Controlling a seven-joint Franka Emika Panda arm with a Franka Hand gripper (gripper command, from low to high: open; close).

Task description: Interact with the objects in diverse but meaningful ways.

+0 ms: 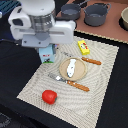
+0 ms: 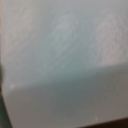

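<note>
My gripper [image 1: 46,49] holds the white carton with green-blue print [image 1: 48,57] at the mat's far left corner in the exterior view. The arm's white body hides the fingers. The wrist view is filled by a blurred pale surface [image 2: 65,55], very close to the camera. A red tomato [image 1: 49,96] lies near the mat's front edge. A yellow rectangular packet [image 1: 84,47] lies at the back. A white tube with a blue end [image 1: 72,66] lies on a round wooden plate [image 1: 63,67].
A wooden-handled fork [image 1: 69,82] lies in front of the plate and a knife [image 1: 89,60] behind it, all on a beige woven mat [image 1: 100,90]. Two grey pots [image 1: 70,11] [image 1: 96,14] and a bowl [image 1: 124,18] stand on the far surface.
</note>
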